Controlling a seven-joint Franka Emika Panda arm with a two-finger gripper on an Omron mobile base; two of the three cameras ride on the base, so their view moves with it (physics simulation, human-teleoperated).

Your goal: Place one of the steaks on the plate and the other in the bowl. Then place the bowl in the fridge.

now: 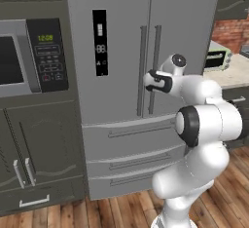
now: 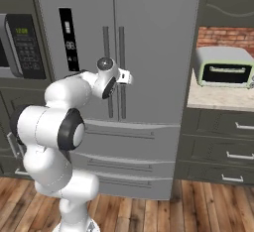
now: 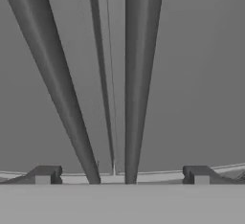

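Before the grey fridge [image 1: 121, 51] the released end effector [image 3: 122, 175] faces its two door handles [image 3: 134, 84] closely, while the right base view adds a toaster oven [image 2: 223, 67] on the desk [image 2: 218, 98].

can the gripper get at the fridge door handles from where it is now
Probably yes. The open gripper hangs right in front of the fridge, both long door handles run between its fingertips in the hand view, and nothing lies between.
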